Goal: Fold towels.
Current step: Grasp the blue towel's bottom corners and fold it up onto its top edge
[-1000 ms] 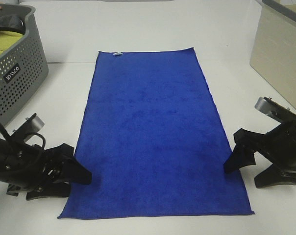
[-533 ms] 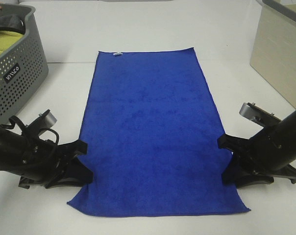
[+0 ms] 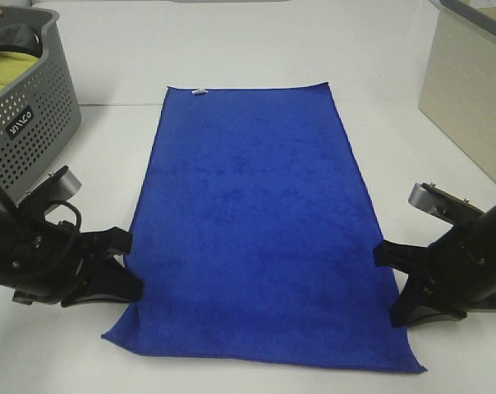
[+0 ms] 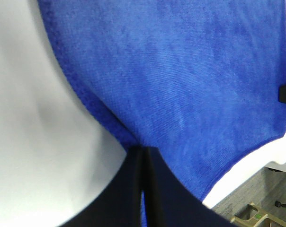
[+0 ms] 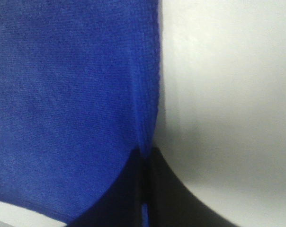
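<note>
Flat on the table, the soft, light-looking blue towel lies pinched at both long edges near its front corners, left fingers and right fingers each clamped on the hem, the likeliest hold for limp cloth.

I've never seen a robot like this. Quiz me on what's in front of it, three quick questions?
1. True or false: the left fingers and right fingers are each shut on a long edge of the blue towel.
2. The white tag sits on the towel's: A) far short edge, B) near short edge, C) long edge.
3. The yellow-green cloth lies in the grey ____.
Key: 1 true; 2 A; 3 basket.
</note>
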Robot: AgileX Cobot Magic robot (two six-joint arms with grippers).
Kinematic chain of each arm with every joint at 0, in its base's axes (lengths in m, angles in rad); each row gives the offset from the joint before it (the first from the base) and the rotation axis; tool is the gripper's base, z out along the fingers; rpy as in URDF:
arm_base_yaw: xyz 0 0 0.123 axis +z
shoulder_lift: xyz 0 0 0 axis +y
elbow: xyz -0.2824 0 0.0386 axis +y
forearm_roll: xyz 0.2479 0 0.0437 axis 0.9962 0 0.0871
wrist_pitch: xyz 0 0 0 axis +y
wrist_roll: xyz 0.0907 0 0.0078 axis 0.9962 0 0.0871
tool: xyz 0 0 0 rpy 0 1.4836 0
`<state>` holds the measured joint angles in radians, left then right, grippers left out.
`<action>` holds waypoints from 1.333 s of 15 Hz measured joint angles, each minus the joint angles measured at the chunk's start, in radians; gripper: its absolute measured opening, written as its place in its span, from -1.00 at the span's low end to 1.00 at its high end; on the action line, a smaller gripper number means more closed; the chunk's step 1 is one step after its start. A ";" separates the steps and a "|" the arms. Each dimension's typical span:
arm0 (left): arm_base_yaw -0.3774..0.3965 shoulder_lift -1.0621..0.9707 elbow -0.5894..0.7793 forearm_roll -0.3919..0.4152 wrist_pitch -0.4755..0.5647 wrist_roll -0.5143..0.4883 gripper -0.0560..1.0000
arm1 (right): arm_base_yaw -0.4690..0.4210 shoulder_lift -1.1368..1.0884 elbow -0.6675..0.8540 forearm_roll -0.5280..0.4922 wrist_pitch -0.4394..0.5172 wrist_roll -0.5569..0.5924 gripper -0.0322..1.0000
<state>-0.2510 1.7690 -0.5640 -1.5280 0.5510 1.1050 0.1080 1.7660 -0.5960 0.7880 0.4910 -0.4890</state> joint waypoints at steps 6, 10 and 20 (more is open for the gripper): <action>0.000 -0.167 0.241 0.008 0.015 -0.032 -0.89 | 0.001 -0.232 0.175 0.004 0.048 0.003 -0.94; 0.000 -0.272 0.235 -0.006 0.014 -0.056 -0.89 | 0.001 -0.299 0.159 0.006 0.077 0.010 -0.94; 0.000 -0.037 -0.297 0.220 -0.137 -0.300 -0.89 | 0.001 0.098 -0.606 -0.168 0.265 0.141 -0.94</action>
<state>-0.2510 1.7320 -0.8610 -1.3080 0.4140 0.8050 0.1090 1.8640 -1.2020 0.6200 0.7560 -0.3480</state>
